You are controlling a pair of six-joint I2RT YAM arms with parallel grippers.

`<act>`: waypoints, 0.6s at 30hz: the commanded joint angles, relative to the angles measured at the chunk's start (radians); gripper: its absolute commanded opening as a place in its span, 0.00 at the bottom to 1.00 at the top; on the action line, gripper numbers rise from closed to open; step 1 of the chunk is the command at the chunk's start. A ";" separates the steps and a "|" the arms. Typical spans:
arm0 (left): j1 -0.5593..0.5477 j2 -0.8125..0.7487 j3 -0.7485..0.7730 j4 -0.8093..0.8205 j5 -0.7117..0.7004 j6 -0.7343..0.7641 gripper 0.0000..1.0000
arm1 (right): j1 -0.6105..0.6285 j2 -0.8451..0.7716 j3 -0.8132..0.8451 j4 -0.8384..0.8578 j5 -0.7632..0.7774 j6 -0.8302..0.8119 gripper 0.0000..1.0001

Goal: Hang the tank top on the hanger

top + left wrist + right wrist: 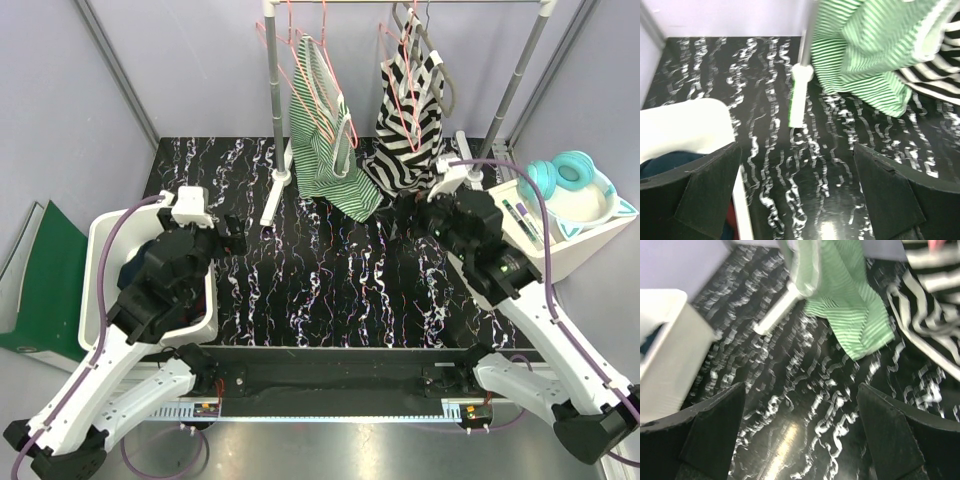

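black marbled table: rack foot, white bin

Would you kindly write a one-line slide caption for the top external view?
Green tank top draped on pink hanger at the rack; left gripper and right gripper open and empty.

The tank top hangs from the rack, left of another garment, with a bin far left.

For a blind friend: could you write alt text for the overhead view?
A green-and-white striped tank top hangs on a pink wire hanger from a rack on a black marbled table, beside a black-and-white striped garment. Nearer, the left gripper and right gripper are both open and empty.
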 commanded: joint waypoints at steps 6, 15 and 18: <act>0.010 0.025 0.016 -0.021 -0.105 -0.011 0.99 | -0.001 -0.005 -0.172 0.040 0.168 0.080 1.00; 0.012 0.037 0.013 -0.018 -0.089 -0.025 0.99 | -0.003 -0.010 -0.185 0.054 0.155 0.091 1.00; 0.010 0.046 0.013 -0.020 -0.085 -0.021 0.99 | -0.003 -0.016 -0.189 0.053 0.155 0.086 1.00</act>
